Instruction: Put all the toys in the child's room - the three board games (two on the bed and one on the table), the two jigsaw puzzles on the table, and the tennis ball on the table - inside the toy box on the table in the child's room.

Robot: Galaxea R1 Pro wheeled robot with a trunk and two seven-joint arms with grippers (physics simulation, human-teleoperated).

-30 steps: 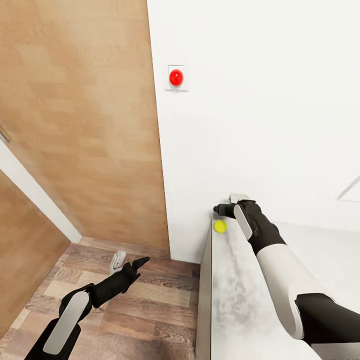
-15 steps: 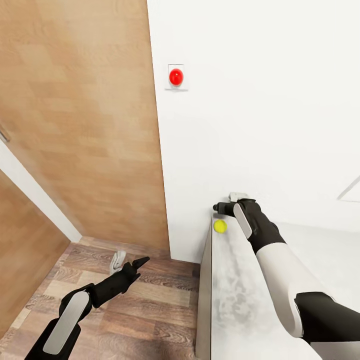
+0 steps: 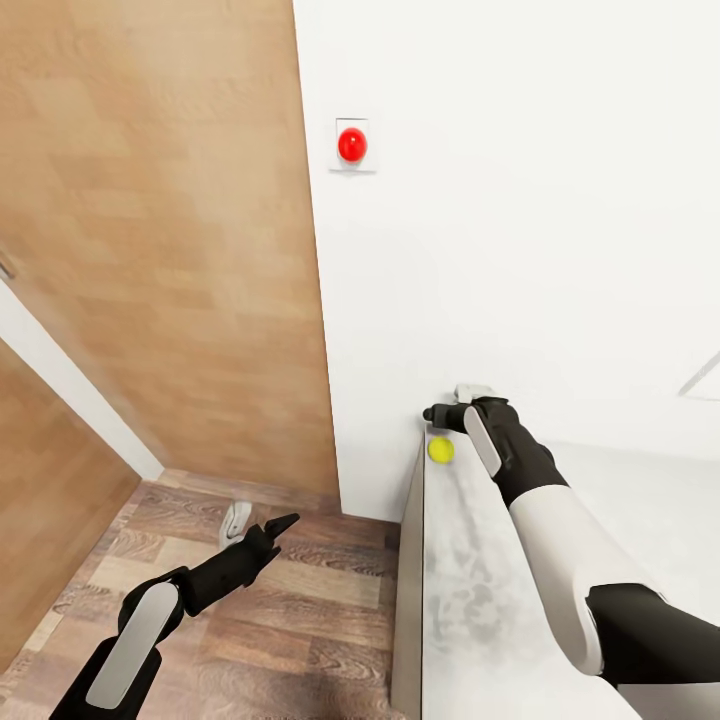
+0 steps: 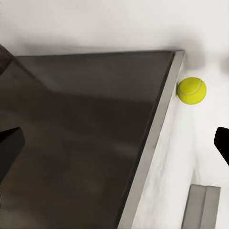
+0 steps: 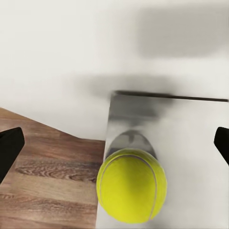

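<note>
The tennis ball [image 3: 440, 450] is small and yellow-green and lies at the far left corner of the table [image 3: 470, 580], right by the edge and close to the white wall. My right gripper [image 3: 434, 414] hovers just beyond and above it, open. In the right wrist view the ball [image 5: 132, 186] looms large, near the table corner, between the spread fingertips [image 5: 9, 148] and apart from them. My left gripper [image 3: 278, 525] hangs open over the floor, left of the table. Its wrist view shows the ball [image 4: 191, 90] against the table's edge strip.
A white wall with a red round button [image 3: 352, 145] rises directly behind the table corner. A wooden door [image 3: 170, 250] stands to the left, above the wood plank floor [image 3: 300, 620]. The small white piece near the left gripper is part of my arm.
The head view has shifted slightly, so the button and wall sit a little higher in the picture. The right gripper has edged a touch left above the ball. The ball has not moved.
</note>
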